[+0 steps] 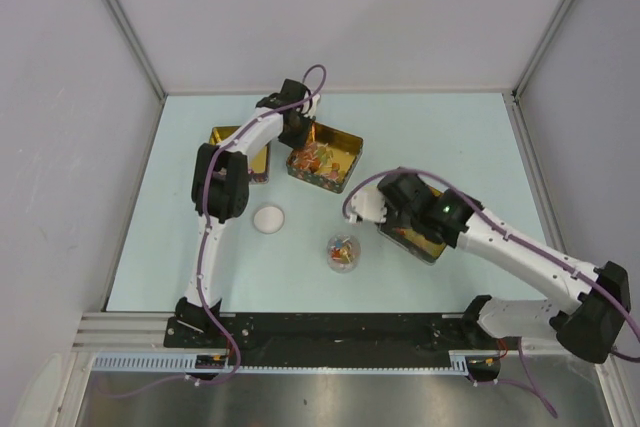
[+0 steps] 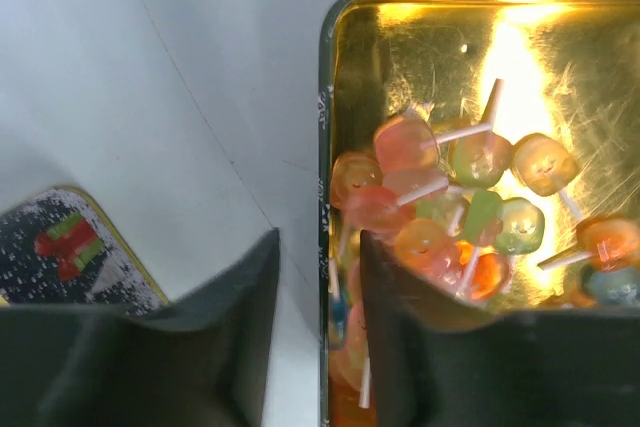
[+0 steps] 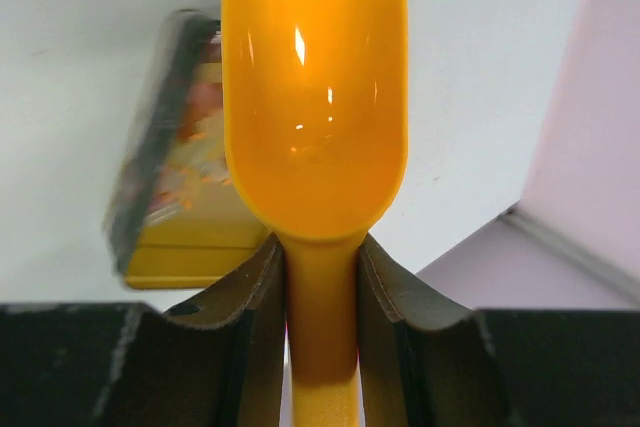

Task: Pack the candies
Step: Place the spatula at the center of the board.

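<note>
The candies (image 2: 470, 197) are orange, pink and green sweets on white sticks, heaped in an open gold tin (image 2: 340, 67) at the far middle of the table (image 1: 322, 159). My left gripper (image 2: 320, 247) stands open astride the tin's left wall, one finger outside and one inside among the candies, with neither pad touching the wall. In the top view this gripper (image 1: 297, 132) sits at the tin's far left corner. More candies fill a small clear cup (image 1: 343, 252). My right gripper (image 3: 320, 247) is shut on the handle of an empty orange scoop (image 3: 315, 97).
A second gold tin (image 1: 243, 152) lies left of the candy tin, and its patterned edge (image 2: 80, 247) shows in the left wrist view. A white round lid (image 1: 268, 219) rests near the cup. Another tin (image 1: 425, 237) lies under my right arm.
</note>
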Controlling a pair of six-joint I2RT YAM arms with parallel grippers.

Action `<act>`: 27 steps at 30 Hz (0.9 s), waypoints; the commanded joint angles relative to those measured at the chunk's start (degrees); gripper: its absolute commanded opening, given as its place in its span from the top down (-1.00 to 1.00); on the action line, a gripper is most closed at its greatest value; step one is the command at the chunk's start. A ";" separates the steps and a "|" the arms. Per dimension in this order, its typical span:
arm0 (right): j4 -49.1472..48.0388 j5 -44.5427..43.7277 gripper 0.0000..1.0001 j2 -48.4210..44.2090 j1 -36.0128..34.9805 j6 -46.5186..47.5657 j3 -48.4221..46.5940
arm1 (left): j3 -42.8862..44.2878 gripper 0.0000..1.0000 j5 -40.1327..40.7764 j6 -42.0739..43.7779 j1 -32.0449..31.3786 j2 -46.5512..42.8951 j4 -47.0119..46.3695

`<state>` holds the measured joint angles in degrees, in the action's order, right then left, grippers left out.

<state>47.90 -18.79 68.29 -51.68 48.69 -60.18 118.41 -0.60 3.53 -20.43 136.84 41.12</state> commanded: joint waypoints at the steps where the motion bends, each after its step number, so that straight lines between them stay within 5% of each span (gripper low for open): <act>1: -12.46 4.73 1.00 0.78 13.42 -0.52 -2.75 | 4.72 0.04 -0.01 0.07 0.65 -4.03 0.97; 6: -20.74 2.88 1.00 10.01 26.60 -5.86 -5.20 | 5.69 -0.36 -0.80 -0.10 1.00 -4.21 1.15; 15: -28.12 -0.55 1.00 23.01 34.10 -16.86 -13.28 | 5.96 -0.99 -6.86 1.65 1.70 -9.74 1.15; 27: -25.32 8.77 1.00 41.47 45.79 -21.00 -24.71 | -21.86 -1.00 -13.11 15.88 2.49 -31.51 -4.73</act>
<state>22.92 -13.10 106.78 -7.99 30.09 -80.09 106.06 -9.98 11.31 -18.55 113.12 39.05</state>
